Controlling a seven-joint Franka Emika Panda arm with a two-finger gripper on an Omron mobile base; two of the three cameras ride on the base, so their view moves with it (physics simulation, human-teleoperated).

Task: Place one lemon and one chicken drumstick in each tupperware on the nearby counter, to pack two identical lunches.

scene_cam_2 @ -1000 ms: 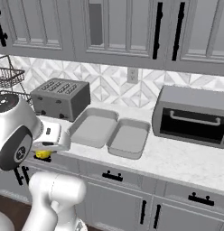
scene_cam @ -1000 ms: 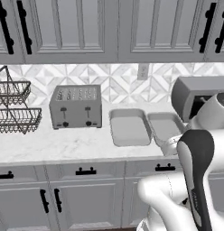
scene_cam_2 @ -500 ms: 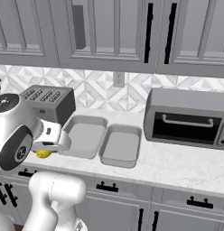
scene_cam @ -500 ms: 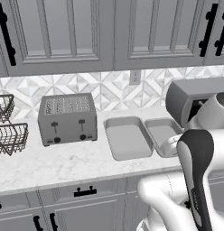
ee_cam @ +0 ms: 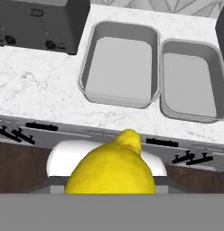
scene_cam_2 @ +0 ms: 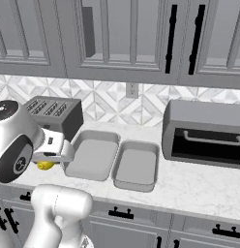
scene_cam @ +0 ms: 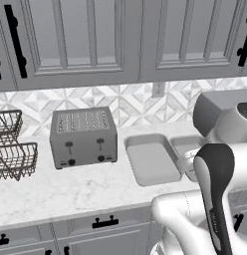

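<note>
**Lemon held short of the two containers**

The gripper [scene_cam_2: 47,162] is closed on a yellow lemon [ee_cam: 113,171], which sits at the bottom of the hand view; in the right base view only a sliver of it peeks out under the hand, so the finger contact itself is hard to make out. The lemon hangs in front of the counter [ee_cam: 46,92] edge, over the cabinet doors. Two grey containers lie side by side on the counter, touching or nearly so: the left container [ee_cam: 120,67] and the right container [ee_cam: 190,85]. A toaster [scene_cam: 83,137] stands left of them, a toaster oven [scene_cam_2: 204,133] to their right.
</note>
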